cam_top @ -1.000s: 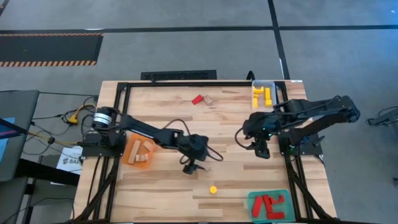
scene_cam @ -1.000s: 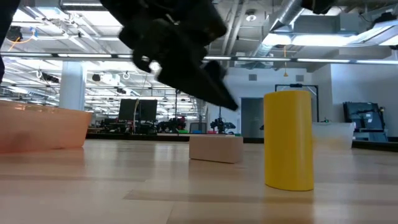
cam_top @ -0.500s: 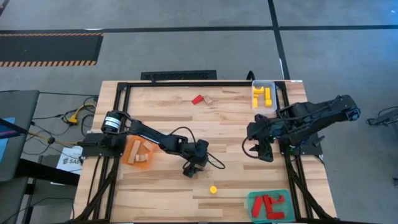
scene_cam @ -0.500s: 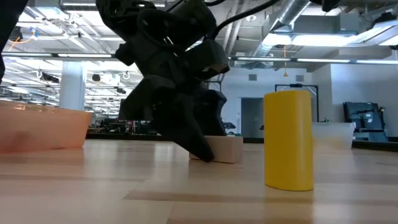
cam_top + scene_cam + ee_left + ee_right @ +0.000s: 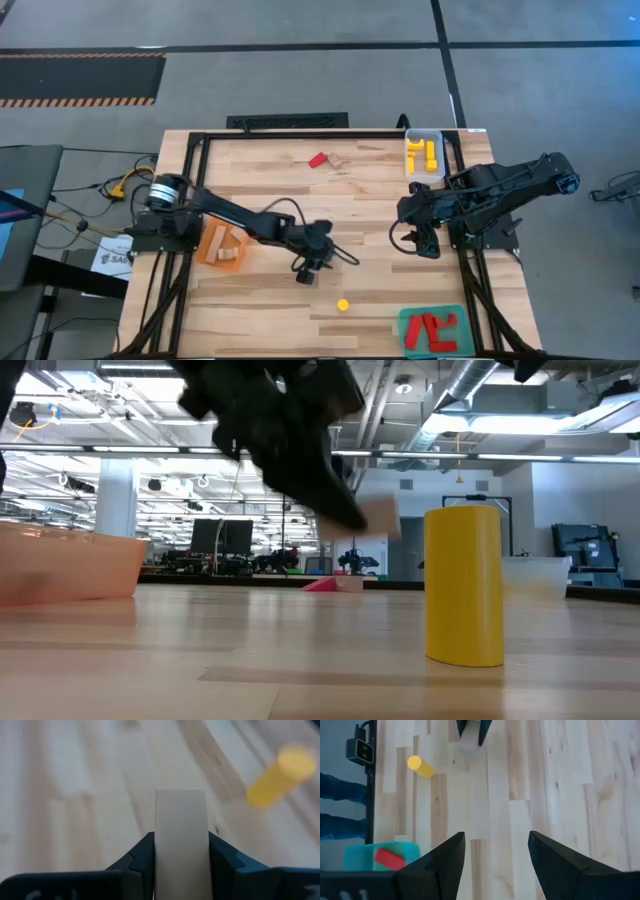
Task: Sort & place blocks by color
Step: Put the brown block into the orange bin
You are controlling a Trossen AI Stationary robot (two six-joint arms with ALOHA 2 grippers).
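Lifted off table: wood block (image 5: 180,840) clamped in left end effector (image 5: 307,272); right end effector (image 5: 492,851) agape, idle

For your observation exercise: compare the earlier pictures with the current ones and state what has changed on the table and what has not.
The left gripper came down onto the plain wood block, closed on it and lifted it off the table. The yellow cylinder, the trays' contents and the red block stayed put. The right gripper stayed open, hovering near the table's right side.
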